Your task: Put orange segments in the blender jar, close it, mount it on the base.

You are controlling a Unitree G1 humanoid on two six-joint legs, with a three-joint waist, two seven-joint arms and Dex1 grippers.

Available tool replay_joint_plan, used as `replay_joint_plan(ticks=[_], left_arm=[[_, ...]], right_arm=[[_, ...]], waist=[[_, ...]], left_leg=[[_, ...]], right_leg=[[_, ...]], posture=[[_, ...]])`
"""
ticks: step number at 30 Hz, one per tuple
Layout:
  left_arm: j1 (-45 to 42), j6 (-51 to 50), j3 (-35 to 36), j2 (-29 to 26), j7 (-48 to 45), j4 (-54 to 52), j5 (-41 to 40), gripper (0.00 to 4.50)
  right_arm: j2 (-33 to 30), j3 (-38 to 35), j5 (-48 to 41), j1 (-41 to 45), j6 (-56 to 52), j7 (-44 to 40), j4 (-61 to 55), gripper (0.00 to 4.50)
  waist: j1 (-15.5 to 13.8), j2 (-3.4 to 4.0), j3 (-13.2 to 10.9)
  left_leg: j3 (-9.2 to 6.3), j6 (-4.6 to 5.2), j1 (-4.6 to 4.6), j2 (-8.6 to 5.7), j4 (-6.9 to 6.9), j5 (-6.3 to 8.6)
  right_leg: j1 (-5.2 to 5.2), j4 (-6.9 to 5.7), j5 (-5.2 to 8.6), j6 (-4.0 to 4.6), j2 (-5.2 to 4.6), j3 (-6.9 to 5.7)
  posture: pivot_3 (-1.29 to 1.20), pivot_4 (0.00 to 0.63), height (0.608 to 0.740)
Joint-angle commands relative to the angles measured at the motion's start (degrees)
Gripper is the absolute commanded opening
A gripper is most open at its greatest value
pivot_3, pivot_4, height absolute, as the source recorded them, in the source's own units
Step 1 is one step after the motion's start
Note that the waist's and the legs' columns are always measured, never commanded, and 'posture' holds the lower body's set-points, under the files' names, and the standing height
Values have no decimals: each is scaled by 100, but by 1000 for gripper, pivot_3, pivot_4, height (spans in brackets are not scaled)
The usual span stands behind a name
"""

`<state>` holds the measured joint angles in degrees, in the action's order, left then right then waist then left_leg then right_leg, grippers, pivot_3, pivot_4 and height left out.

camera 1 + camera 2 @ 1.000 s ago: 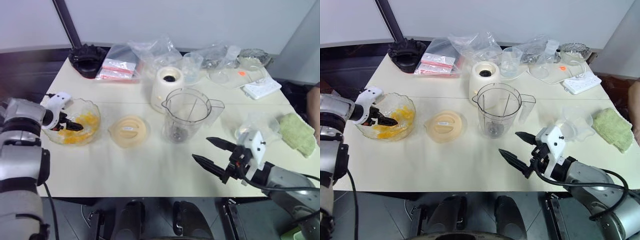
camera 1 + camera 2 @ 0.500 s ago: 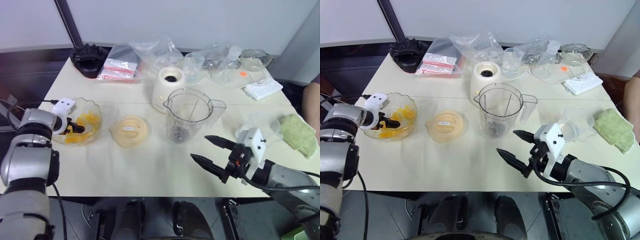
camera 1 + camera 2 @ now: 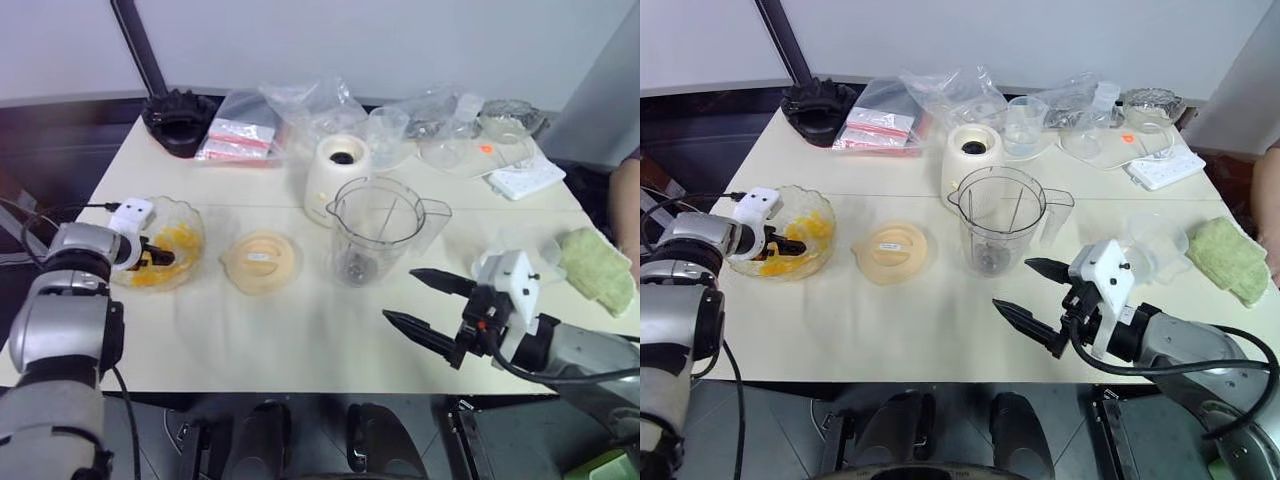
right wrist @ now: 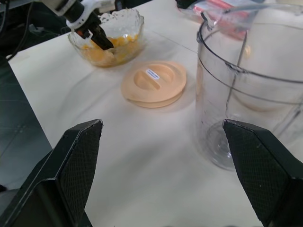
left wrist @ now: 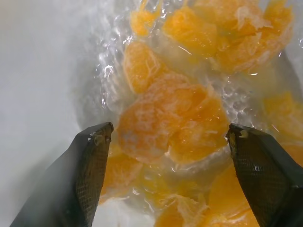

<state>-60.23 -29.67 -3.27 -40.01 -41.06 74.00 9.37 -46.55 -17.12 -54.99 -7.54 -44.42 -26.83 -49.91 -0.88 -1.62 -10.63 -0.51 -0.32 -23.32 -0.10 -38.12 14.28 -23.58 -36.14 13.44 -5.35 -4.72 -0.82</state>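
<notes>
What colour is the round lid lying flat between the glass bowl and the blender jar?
The lid is pale peach-orange with a small white label; clearest in the right wrist view.

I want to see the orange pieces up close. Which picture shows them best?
The left wrist view: the orange segments lie big and glossy between the left gripper's open fingers. The eye views and right wrist view show them small, inside the glass bowl.

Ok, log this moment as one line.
left gripper: open around orange segments in bowl | right gripper: open, empty | blender jar: empty, lid off
</notes>
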Motion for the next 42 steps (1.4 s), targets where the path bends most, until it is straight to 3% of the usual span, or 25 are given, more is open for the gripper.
replay_joint_plan(ticks=[1,3,5,14,21,25,42], left_arm=[[139,-12,43,62,134,39,-8,2112],[144,-31,62,62,115,32,-24,945],[142,-38,82,51,99,20,-28,49],[-306,-108,168,-452,-62,-175,-66,49],[-946,-853,118,-997,-1240,-353,-186,49],[-1146,-1404,187,-1216,-1458,-158,-259,49],[-1324,-830,514,-1277,-2425,-194,-640,49]], right_arm=[[-81,-37,-125,70,7,32,-179,4286],[-86,-35,-137,78,-8,38,-165,4286],[-89,-24,-137,81,-12,38,-152,4286],[-51,121,-57,94,0,28,-68,4286],[-45,353,-6,214,5,-119,126,4286],[-24,483,127,243,61,-251,266,4286],[116,337,479,-218,262,-345,295,4286]], waist=[[5,2,2],[10,2,2],[10,2,2],[14,-7,-3],[13,-25,-10],[23,-25,-10],[18,-30,-9]], left_leg=[[1,0,1,0,0,0],[3,0,1,0,0,0],[3,0,1,0,0,0],[7,0,-17,2,0,0],[14,0,-23,-4,0,0],[19,0,-23,-5,0,0],[23,0,-25,0,1,0]], right_leg=[[1,0,0,0,-1,0],[1,0,1,2,-3,3],[0,1,1,2,-4,4],[-19,4,0,0,-3,7],[-22,10,10,17,-7,8],[-24,11,10,18,-6,10],[-33,5,9,15,2,16]], posture=[[0,150,740],[0,150,740],[0,150,740],[0,150,740],[0,150,740],[0,150,740],[0,150,740]])
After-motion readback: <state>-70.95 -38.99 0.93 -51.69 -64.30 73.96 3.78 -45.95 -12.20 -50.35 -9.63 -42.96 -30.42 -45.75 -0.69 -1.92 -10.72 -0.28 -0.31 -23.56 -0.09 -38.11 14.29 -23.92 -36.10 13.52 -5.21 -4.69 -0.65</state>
